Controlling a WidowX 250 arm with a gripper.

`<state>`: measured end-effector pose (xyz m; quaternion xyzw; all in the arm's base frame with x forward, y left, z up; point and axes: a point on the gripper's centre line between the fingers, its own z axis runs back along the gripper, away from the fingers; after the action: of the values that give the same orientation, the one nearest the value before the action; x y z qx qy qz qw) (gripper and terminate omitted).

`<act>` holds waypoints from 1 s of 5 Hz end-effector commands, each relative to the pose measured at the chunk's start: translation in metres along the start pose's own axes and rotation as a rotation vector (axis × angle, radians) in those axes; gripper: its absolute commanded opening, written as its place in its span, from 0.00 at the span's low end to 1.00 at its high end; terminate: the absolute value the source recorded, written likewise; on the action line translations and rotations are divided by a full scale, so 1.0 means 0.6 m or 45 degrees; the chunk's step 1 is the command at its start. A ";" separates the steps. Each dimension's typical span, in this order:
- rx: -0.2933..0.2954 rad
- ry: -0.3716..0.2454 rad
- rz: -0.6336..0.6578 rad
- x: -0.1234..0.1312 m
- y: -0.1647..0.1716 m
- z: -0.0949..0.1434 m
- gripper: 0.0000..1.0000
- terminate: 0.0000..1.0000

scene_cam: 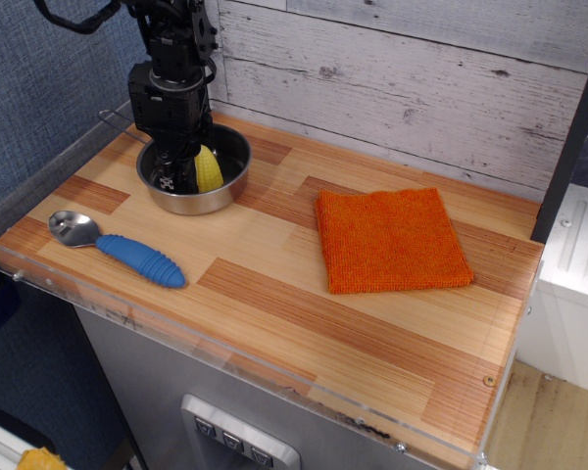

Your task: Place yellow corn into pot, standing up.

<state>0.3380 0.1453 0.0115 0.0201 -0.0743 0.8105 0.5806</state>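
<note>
The yellow corn [209,169] stands upright, tip up, inside the pot [214,202], a shallow shiny steel pan at the back left of the wooden board. My gripper [189,176] reaches straight down into the pot. Its black fingers [179,168] sit against the corn's left side and are opening to let it go. The corn's base is low in the pot, at or near the bottom. The pot's thin wire handle [118,118] points left behind the arm.
A metal spoon with a ribbed blue handle [139,259] lies in front of the pot. A folded orange cloth [392,240] lies at the centre right. A clear plastic rim [39,186] edges the board, and a plank wall stands behind.
</note>
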 end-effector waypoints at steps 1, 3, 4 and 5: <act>-0.035 0.004 0.029 0.013 0.003 0.021 1.00 0.00; -0.077 0.018 0.005 0.015 -0.001 0.046 1.00 0.00; -0.161 0.006 -0.044 0.020 -0.010 0.089 1.00 0.00; -0.219 0.014 -0.082 0.018 -0.017 0.136 1.00 0.00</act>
<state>0.3422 0.1446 0.0698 -0.0133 -0.1065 0.7865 0.6082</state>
